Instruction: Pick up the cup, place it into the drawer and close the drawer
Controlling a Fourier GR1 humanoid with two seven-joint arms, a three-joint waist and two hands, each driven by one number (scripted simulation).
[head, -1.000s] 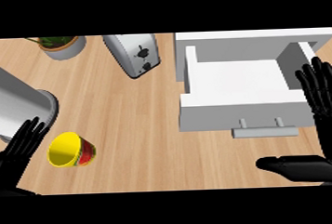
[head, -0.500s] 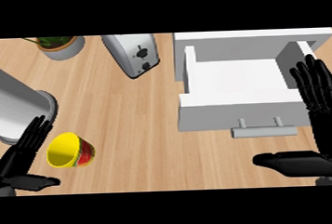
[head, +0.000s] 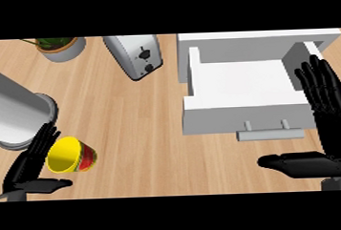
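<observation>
A yellow cup with a red and green side stands upright on the wooden counter at the lower left, its mouth facing up. My left hand is open right beside it, fingers straight along the cup's left rim and thumb out below it. The white drawer stands pulled open at the right, its handle toward me and its inside bare. My right hand is open at the right edge, fingers straight up along the drawer's right side, thumb pointing left below the handle.
A large metal cylinder lies just above my left hand and the cup. A silver toaster stands at the top centre and a potted plant at the top left. Bare wood stretches between the cup and the drawer.
My left hand has slid right, closing up on the cup's left side. My right hand has drifted slightly left and up beside the drawer. The cup has not moved.
</observation>
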